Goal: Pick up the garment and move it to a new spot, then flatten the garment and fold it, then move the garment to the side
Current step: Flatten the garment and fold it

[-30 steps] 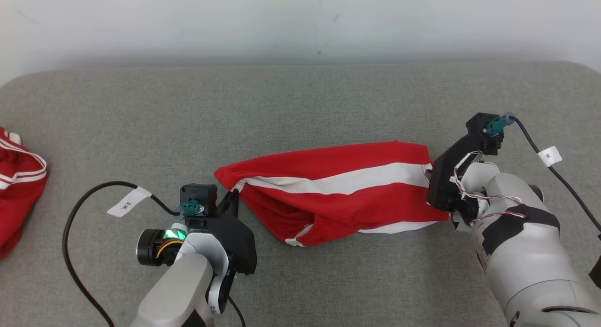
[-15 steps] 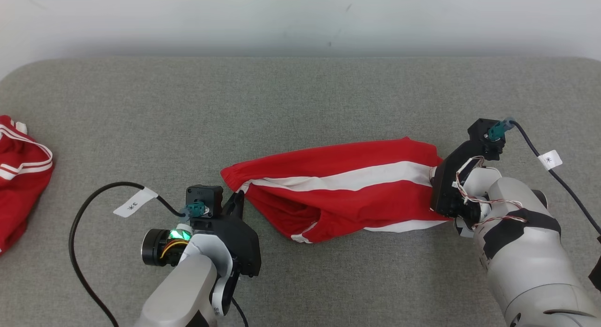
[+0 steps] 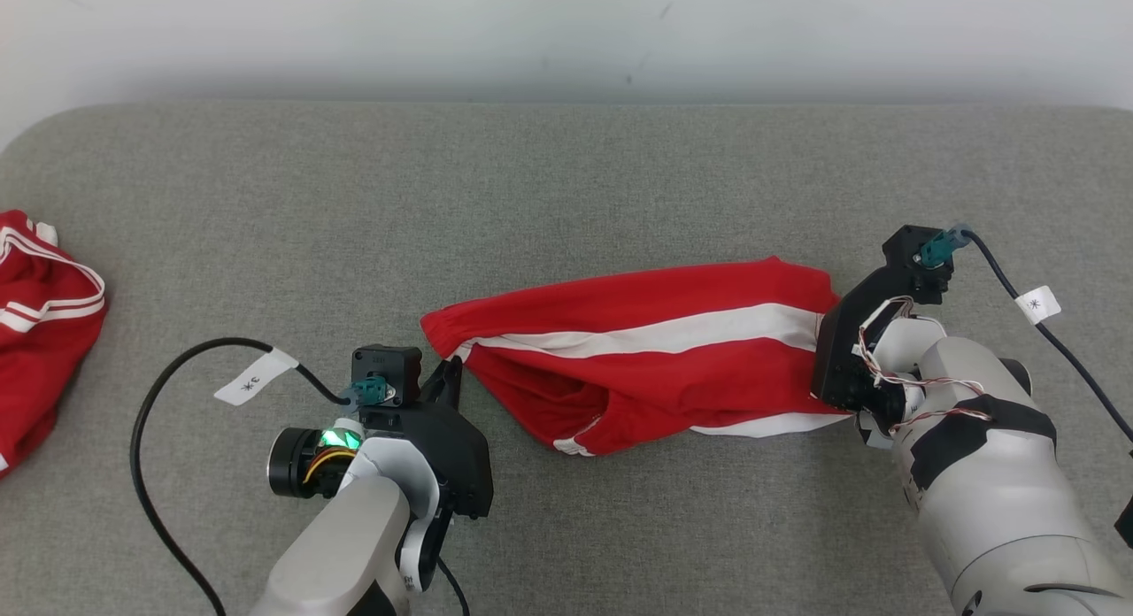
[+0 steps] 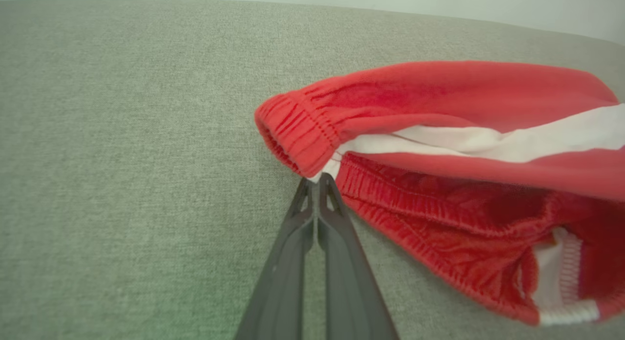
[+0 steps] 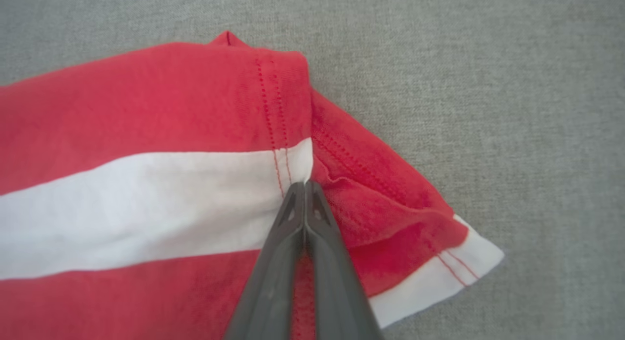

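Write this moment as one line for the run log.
stage: flatten | left gripper: shut on garment waistband | right gripper: shut on leg hem | garment: stretched between both grippers

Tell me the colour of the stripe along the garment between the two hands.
White stripe on a red garment; clearest in the right wrist view.

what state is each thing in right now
garment: stretched between both grippers, rumpled, not folded
left gripper: shut on the garment's waistband end
right gripper: shut on the garment's leg hem
second red garment: crumpled at far left, untouched
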Tool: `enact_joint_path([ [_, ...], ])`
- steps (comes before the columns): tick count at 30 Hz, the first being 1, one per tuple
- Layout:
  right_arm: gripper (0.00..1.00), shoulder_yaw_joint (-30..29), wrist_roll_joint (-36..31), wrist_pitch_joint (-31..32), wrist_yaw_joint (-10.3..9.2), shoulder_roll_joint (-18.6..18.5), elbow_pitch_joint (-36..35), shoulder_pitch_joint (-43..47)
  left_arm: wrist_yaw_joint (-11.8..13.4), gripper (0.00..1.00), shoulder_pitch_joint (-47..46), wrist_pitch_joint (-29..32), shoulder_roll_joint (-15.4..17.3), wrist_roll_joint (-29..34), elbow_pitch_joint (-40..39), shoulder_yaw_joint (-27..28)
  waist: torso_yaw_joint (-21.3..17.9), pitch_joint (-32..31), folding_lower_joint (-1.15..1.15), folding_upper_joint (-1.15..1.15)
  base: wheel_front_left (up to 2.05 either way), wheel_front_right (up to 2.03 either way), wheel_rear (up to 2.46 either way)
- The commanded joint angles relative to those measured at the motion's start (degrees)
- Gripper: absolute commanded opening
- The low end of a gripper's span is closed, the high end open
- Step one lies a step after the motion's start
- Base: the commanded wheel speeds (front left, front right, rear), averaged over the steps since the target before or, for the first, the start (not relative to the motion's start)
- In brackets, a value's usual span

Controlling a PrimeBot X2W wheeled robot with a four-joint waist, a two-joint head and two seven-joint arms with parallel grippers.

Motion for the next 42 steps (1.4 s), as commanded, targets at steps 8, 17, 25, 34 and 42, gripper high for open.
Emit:
enact_joint_path([
  [8,0.0,2.95,5.13,-6.21,-0.11,0.19,0.74,-3.2,1.1,0.0,-1.18,-3.05,1.23,-1.03,-1.52,1.1,-0.19,-0.62,0.0,0.0,0.0,0.0,0.0],
  [17,0.0,8.56,13.19,-12.33,-0.11,0.11,-2.73,-5.59,2.42,0.0,-2.41,-6.75,3.07,-2.76,-8.72,4.84,-1.29,-2.52,0.0,0.0,0.0,0.0,0.0],
  [25,0.0,14.25,17.96,-10.28,-0.11,-3.27,-14.55,3.09,1.56,0.0,4.95,-2.25,4.47,-5.85,-21.64,4.47,-1.55,-4.63,0.0,0.0,0.0,0.0,0.0],
  [34,0.0,11.6,21.06,4.3,-0.11,-6.34,-41.18,26.74,7.4,0.0,23.62,8.61,10.86,-10.81,-43.94,3.67,-2.79,-4.95,0.0,0.0,0.0,0.0,0.0],
  [42,1.0,10.16,19.92,14.23,-0.11,-1.69,-57.16,38.01,10.25,0.0,29.09,11.03,11.98,-10.84,-49.11,2.13,-3.35,-4.31,0.0,0.0,0.0,0.0,0.0],
])
